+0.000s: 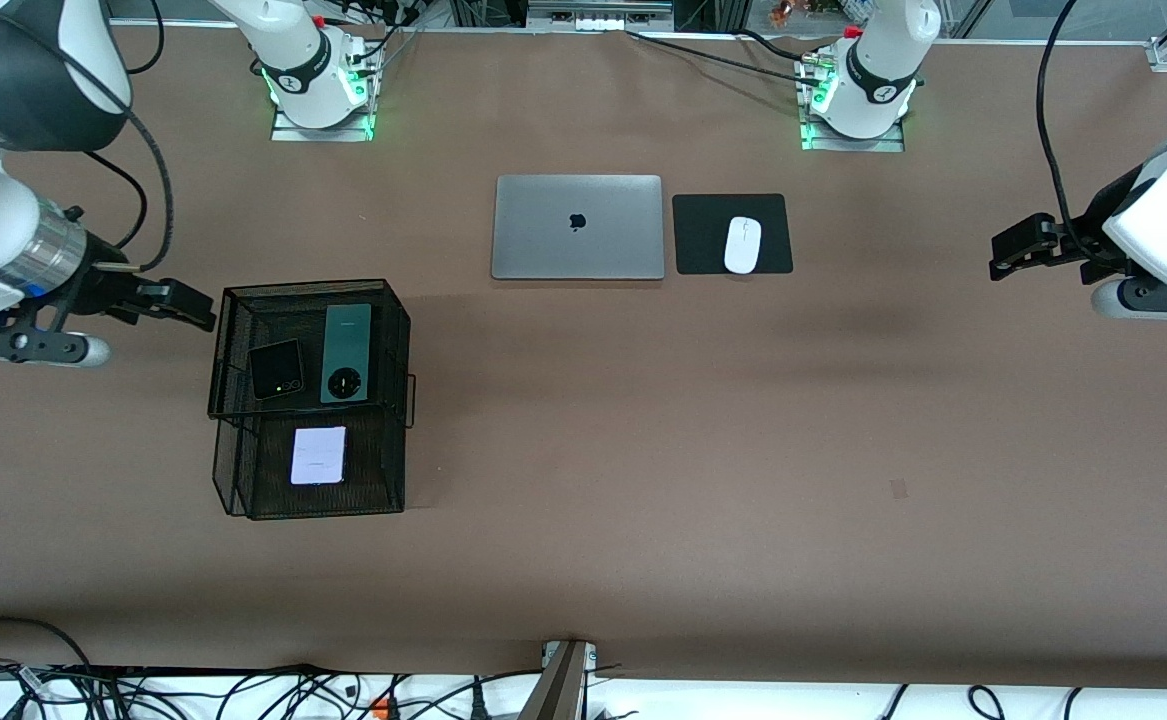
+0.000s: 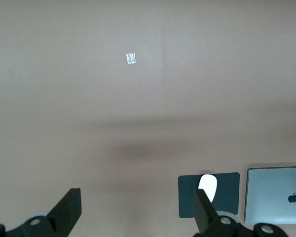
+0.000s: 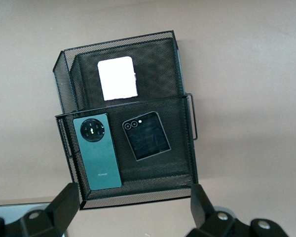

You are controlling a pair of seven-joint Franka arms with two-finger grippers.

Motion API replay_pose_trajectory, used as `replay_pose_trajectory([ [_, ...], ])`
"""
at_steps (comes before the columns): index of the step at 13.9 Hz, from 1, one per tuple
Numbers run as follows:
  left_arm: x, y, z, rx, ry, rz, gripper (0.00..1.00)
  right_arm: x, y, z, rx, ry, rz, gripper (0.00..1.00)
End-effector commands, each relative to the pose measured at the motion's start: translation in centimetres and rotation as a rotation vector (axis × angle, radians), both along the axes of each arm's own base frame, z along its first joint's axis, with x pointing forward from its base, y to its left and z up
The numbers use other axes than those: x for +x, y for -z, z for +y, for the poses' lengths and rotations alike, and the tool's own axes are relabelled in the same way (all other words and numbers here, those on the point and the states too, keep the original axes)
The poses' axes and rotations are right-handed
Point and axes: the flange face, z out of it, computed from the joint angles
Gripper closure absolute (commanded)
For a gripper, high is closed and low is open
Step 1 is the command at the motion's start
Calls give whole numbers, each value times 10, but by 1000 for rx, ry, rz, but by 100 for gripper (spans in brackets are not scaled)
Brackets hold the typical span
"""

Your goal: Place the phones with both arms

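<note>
A black mesh basket (image 1: pixel 303 288) with two tiers stands toward the right arm's end of the table. Its upper tier holds the small black phone (image 1: pixel 276 368) (image 3: pixel 146 135) and the long dark green phone (image 1: pixel 346 353) (image 3: pixel 97 151) side by side. The pale lilac-white phone (image 1: pixel 319 455) (image 3: pixel 118 77) lies in the lower tier, nearer the front camera. My right gripper (image 1: pixel 188 308) (image 3: pixel 134 202) hovers open and empty beside the basket's upper tier. My left gripper (image 1: pixel 1005 255) (image 2: pixel 136 210) waits open and empty over bare table at the left arm's end.
A closed silver laptop (image 1: pixel 578 227) (image 2: pixel 276 195) lies mid-table near the bases. Beside it a white mouse (image 1: pixel 742 244) (image 2: pixel 207 186) rests on a black pad (image 1: pixel 703 235). A small tape mark (image 1: pixel 899 488) (image 2: pixel 131 58) sits on the brown tabletop.
</note>
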Motion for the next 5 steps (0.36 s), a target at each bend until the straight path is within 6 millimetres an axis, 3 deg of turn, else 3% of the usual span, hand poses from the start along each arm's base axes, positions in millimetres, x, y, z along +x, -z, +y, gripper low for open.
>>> replay_pose_trajectory([
  [1,0,-4,-2,10,10,-11,0,-4,0,1,-17,14,-3,0],
  [5,-1,-6,-2,7,9,-16,0,-4,-1,1,-11,14,-4,0],
])
